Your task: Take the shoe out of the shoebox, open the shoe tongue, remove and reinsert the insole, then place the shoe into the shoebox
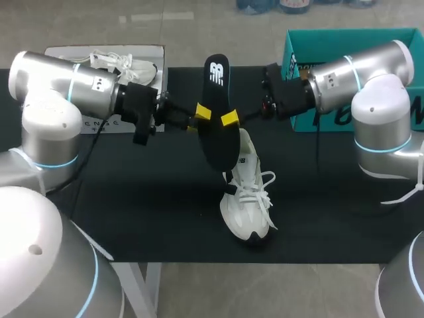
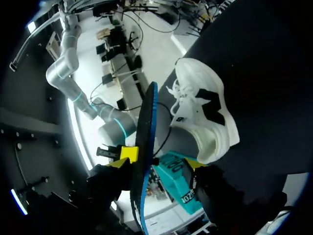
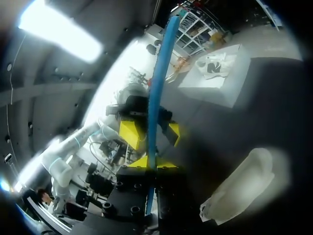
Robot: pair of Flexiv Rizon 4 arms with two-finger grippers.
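The black insole [image 1: 217, 126] is held closed in the right pincer [image 3: 152, 162] above the white shoe [image 1: 247, 199] (resting on the counter [image 1: 146, 199]); the left pincer [image 2: 159, 159] is spread open around it.

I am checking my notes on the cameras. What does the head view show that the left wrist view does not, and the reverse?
Only the head view: the flat face of the insole. Only the left wrist view: a large black mark on the side of the shoe. Both: the insole held above the table, the white shoe on it, and the teal box.
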